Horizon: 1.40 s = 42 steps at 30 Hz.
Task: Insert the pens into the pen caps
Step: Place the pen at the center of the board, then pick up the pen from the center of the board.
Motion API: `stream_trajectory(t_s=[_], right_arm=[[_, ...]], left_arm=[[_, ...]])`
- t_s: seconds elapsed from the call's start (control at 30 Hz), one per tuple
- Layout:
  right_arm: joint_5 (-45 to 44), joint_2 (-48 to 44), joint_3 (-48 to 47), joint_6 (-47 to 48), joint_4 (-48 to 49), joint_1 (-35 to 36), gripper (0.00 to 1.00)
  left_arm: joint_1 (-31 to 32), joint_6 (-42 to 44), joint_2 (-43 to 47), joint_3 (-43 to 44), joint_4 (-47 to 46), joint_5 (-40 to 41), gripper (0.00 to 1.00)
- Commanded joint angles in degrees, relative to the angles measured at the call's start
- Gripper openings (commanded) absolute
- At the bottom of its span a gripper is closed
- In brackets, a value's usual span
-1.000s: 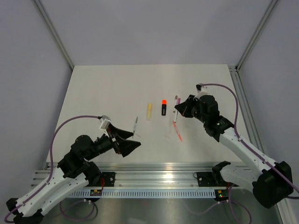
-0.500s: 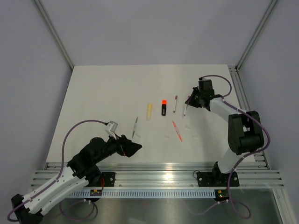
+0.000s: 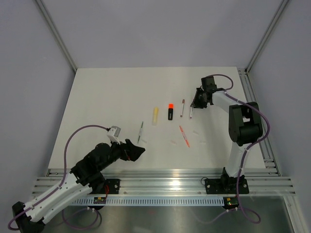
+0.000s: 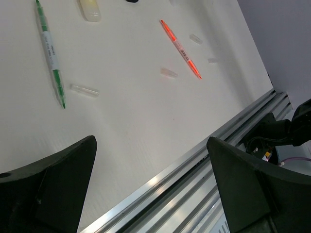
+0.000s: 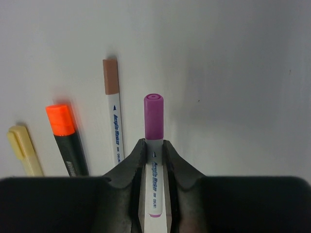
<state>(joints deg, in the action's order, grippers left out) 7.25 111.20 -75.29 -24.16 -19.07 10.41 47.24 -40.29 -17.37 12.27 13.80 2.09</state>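
Right gripper (image 5: 154, 143): fingers (image 5: 130, 167) only narrowly apart, the purple-capped white pen (image 5: 153, 114) filling the gap. Both pads sit against the barrel and clamp it. The pen's long axis runs straight along the fingers, purple cap pointing out past the fingertips, and it is held up off the table (image 3: 107, 97). The brown-capped white pen (image 5: 113, 116) is just outside one finger, parallel, cap the same way. Next out is the black highlighter with orange cap (image 5: 65, 141), then the pale yellow highlighter (image 5: 23, 150), both roughly parallel with cap ends forward. Left gripper (image 4: 150, 145): fingers spread fully wide, nothing between them, held above the near part of the table. The green-and-white pen (image 4: 50, 51) lies ahead of its one finger, long axis running away from the fingertips, tip end nearer them. A clear cap (image 4: 85, 90) lies just beside that tip, crosswise to the pen and not touching. The orange-red pen (image 4: 181, 48) is ahead of the other finger, lying diagonally, well apart from the green one. Three more clear caps (image 4: 169, 73) are scattered around it, none touching it. Count: two highlighters, four thin pens, so six pens in all. Four loose clear caps. No loose cap is on any pen.
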Motion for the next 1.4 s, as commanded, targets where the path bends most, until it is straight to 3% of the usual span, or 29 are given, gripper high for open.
stream_trajectory(t_s=[0.0, 0.17, 0.43, 0.7, 0.97, 1.13, 1.2, 1.37], right_arm=[[3.38, 1.83, -4.87, 0.61, -5.35, -0.4, 0.23], [4.27, 3.15, -6.8, 0.43, -7.47, -0.4, 0.32], [5.14, -0.09, -5.67, 0.87, -5.99, -0.4, 0.35], [10.23, -19.59, 7.77, -1.58, 5.35, -0.31, 0.38], [17.1, -41.04, 29.12, -9.31, 19.4, -0.22, 0.4], [20.35, -49.48, 37.83, -13.63, 28.47, -0.31, 0.36], [22.8, -50.98, 39.51, -15.03, 31.63, -0.31, 0.31], [24.74, -53.89, 42.23, -15.12, 34.35, -0.31, 0.23]], left_arm=[[0.04, 1.18, 0.05, 2.49, -1.41, 4.59, 0.99], [0.04, 1.09, -0.74, 3.11, -0.8, 6.17, 0.99], [0.04, 1.45, -0.65, 3.64, 0.0, 7.84, 0.99], [0.04, 2.41, -4.25, 6.09, -0.88, 9.86, 0.99], [-0.05, 3.03, -18.29, 11.36, -1.94, 14.61, 0.97], [-0.13, 4.34, -26.74, 16.45, -2.73, 18.73, 0.85], [-0.48, 4.96, -30.95, 17.95, -2.73, 19.71, 0.73], [-4.35, 6.98, -39.22, 22.26, -3.87, 17.78, 0.63]])
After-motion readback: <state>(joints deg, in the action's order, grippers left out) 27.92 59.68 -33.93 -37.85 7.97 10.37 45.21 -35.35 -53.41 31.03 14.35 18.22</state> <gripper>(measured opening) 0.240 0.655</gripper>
